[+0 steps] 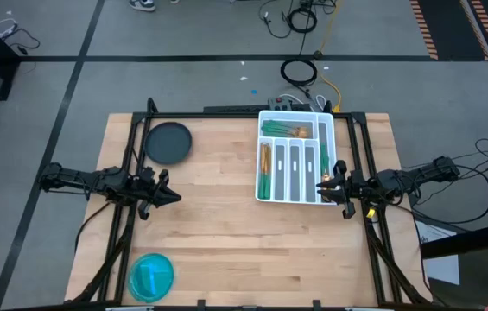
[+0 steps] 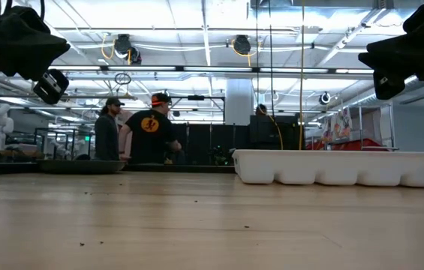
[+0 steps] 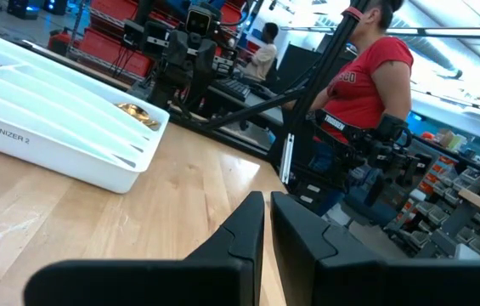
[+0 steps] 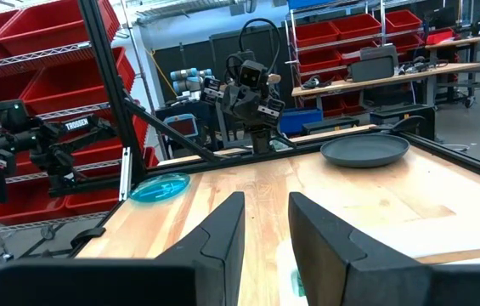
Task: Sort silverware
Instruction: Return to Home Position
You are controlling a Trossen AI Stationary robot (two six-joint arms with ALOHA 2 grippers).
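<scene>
The silverware (image 1: 285, 130), with gold heads and teal-green handles, lies in the compartments of a white divided tray (image 1: 259, 173) at the table's far right. A gold head (image 3: 138, 112) shows over the tray's wall (image 3: 61, 149) in the left wrist view. My right gripper (image 1: 321, 183) hovers level at the tray's right near corner, open, with nothing between its fingers (image 4: 223, 229). My left gripper (image 1: 174, 197) waits level over the table's left side, far from the tray. Its fingers (image 3: 244, 225) are shut on nothing.
A dark round plate (image 1: 168, 142) sits at the far left of the table and a teal plate (image 1: 151, 276) at the near left. Bare wood lies between the arms. Black frame posts (image 1: 131, 147) flank the table. People (image 2: 148, 135) stand in the room beyond.
</scene>
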